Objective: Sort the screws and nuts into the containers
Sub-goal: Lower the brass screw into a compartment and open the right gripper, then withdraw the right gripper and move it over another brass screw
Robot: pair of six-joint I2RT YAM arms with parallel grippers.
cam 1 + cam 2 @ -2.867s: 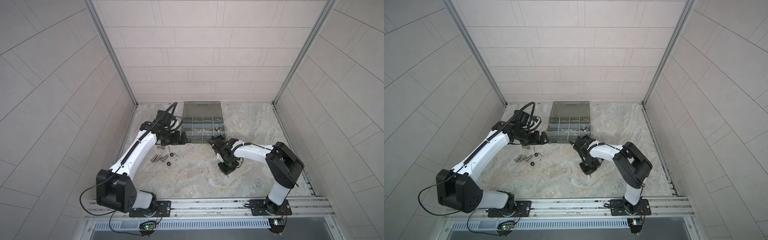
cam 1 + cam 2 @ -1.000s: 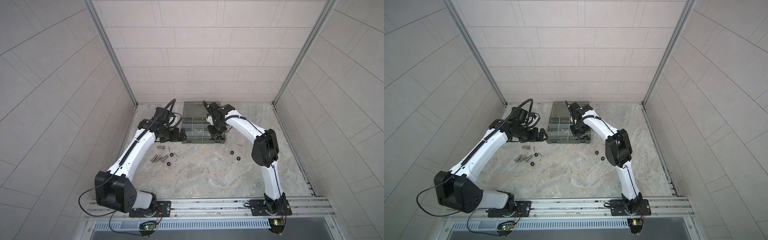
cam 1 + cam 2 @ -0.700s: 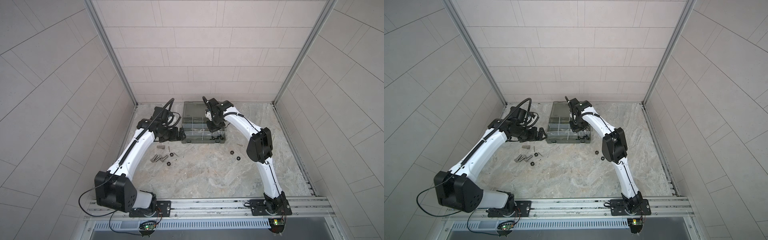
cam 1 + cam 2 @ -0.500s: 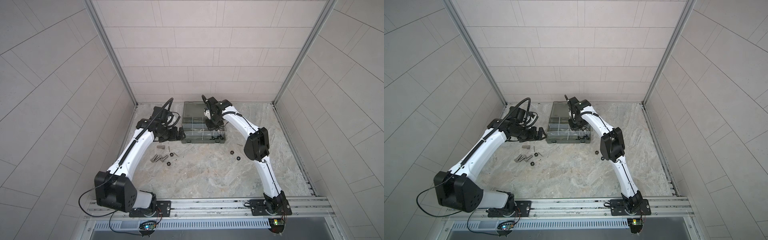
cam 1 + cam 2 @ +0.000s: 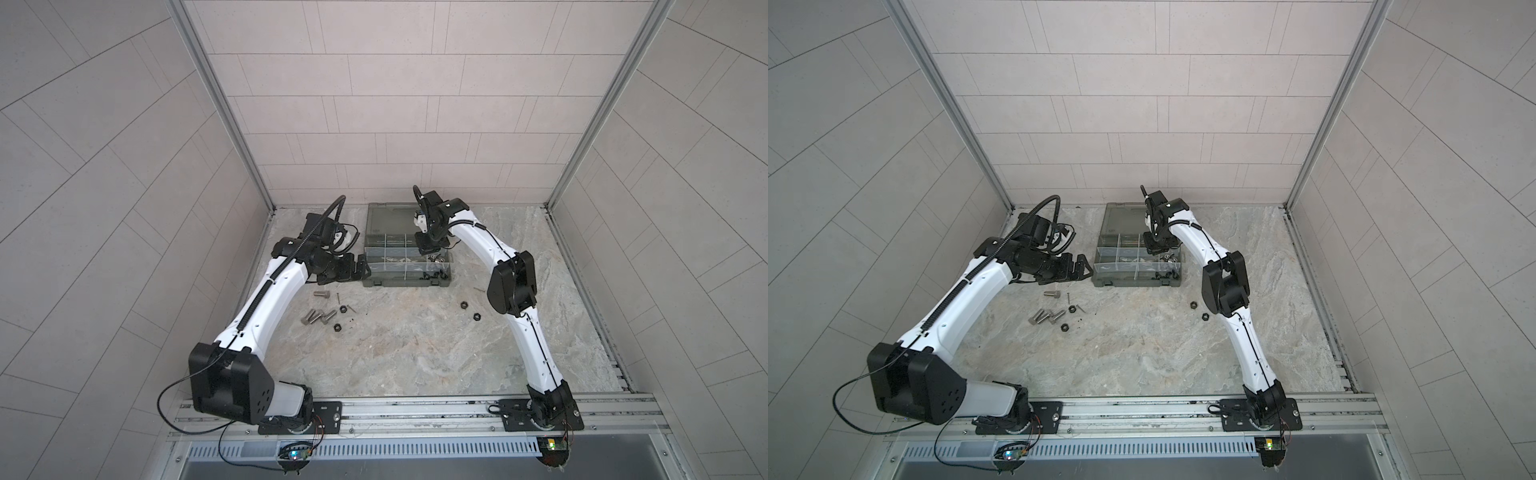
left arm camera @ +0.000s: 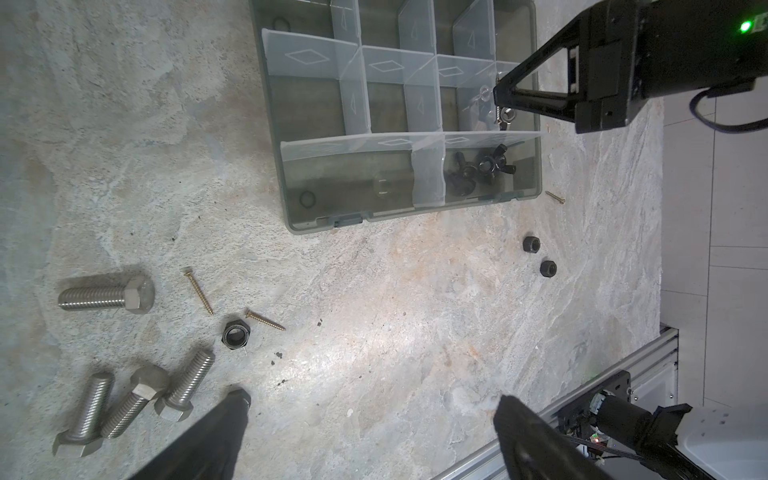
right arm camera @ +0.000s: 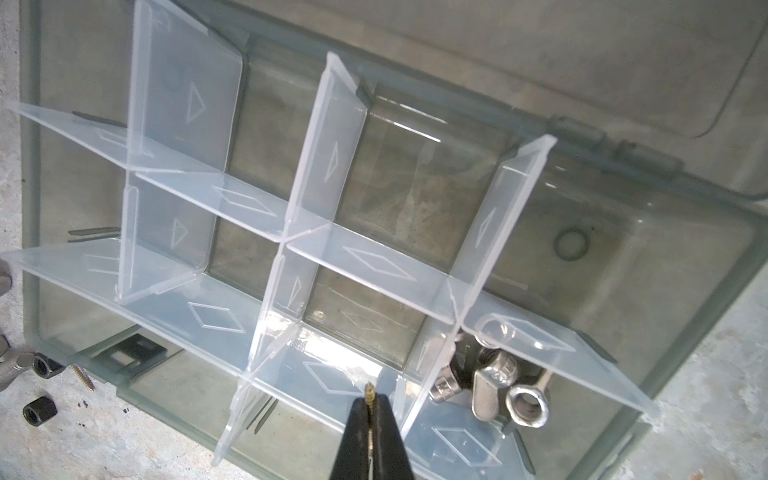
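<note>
Your right gripper (image 7: 369, 409) is pressed together on one thin gold screw (image 7: 368, 390) (only its tip pokes out past the fingers). It hangs over the open grey-green case (image 5: 405, 285), close to the little box that holds the silver wing nuts (image 7: 498, 386), but you cannot tell which box the screw is right above. The black wing nuts (image 6: 482, 168) sit in the front corner box on that same side. Your left gripper (image 6: 374, 411) is spread wide and holds nothing. It hovers high, near the left end of the case. On the stone table (image 5: 415, 345) near it lie four fat silver bolts (image 6: 124, 405), two loose thin screws (image 6: 199, 297) and two black hex nuts (image 5: 343, 308). Two other black nuts (image 6: 531, 244) lie on the right side of the table, well apart from the bolts. One more small screw (image 6: 555, 197) lies just beside the front right corner of the case.
</note>
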